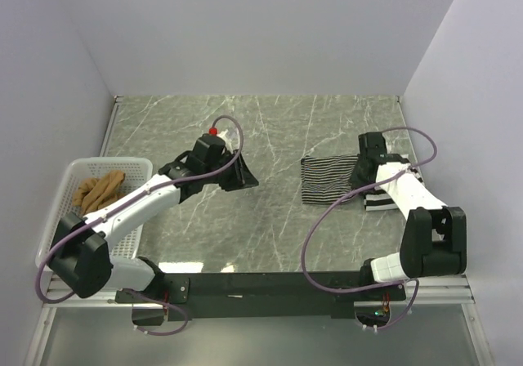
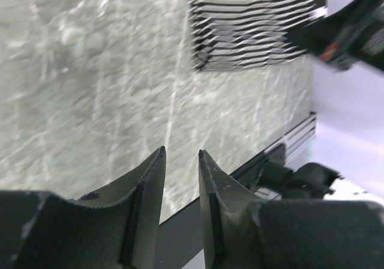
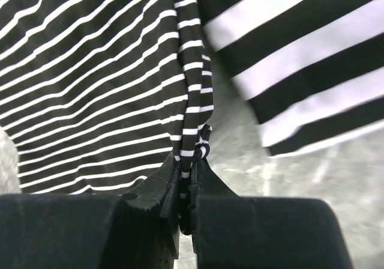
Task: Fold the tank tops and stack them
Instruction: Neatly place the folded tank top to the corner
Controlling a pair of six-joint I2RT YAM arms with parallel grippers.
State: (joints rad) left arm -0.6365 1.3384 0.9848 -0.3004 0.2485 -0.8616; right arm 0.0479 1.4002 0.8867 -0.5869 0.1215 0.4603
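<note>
A thin-striped tank top (image 1: 327, 180) lies folded on the marble table, right of centre, partly over a wide-striped tank top (image 1: 384, 202). My right gripper (image 1: 358, 176) is shut on a bunched edge of the thin-striped top (image 3: 90, 101). In the right wrist view the fabric runs down between the jaws of the right gripper (image 3: 189, 161), and the wide-striped top (image 3: 300, 71) lies to the right. My left gripper (image 1: 248, 178) hangs open over bare table at the centre, holding nothing. The left gripper (image 2: 181, 152) faces the thin-striped top (image 2: 246, 29) from a distance. A tan-brown tank top (image 1: 98, 190) lies crumpled in the basket.
A white mesh basket (image 1: 73, 166) stands at the table's left edge beside the left arm. Purple-grey walls close in the back and both sides. The dark mounting rail (image 1: 270, 284) runs along the near edge. The right arm (image 2: 354, 29) shows in the left wrist view.
</note>
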